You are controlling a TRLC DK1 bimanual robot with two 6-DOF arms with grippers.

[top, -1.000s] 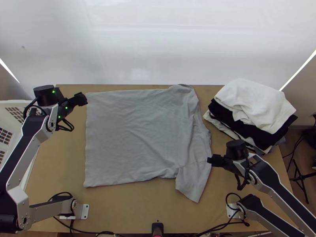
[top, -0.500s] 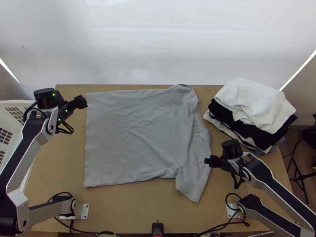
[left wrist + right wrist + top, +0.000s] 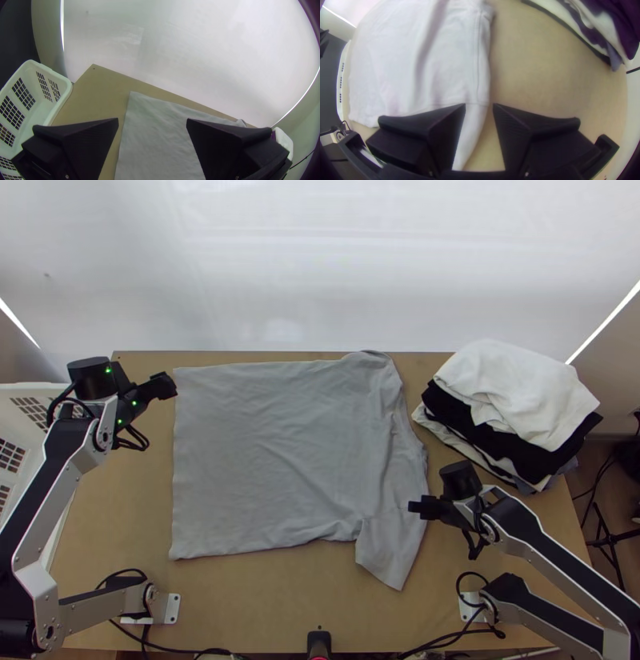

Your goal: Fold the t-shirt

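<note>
The left claw [image 3: 169,386] is wide, its fingers [image 3: 91,143] well apart, beside the far corner of the grey t-shirt's [image 3: 280,452] hem. The right claw [image 3: 416,506] has a narrower gap between its fingers [image 3: 445,123] and is over the shirt near the seam of its near sleeve [image 3: 392,552]; I cannot tell whether it touches. The t-shirt lies spread on the wooden surface [image 3: 264,604], hem towards the left arm, that sleeve angled towards the near edge, with light creases across the body. Beyond the left claw, along the surface's left side, is a white plastic basket [image 3: 67,87] with grid openings; its pale inside walls and part of its bottom show. Right of the shirt sits a pile of clothes [image 3: 512,388], white over black, with paler cloth beneath.
</note>
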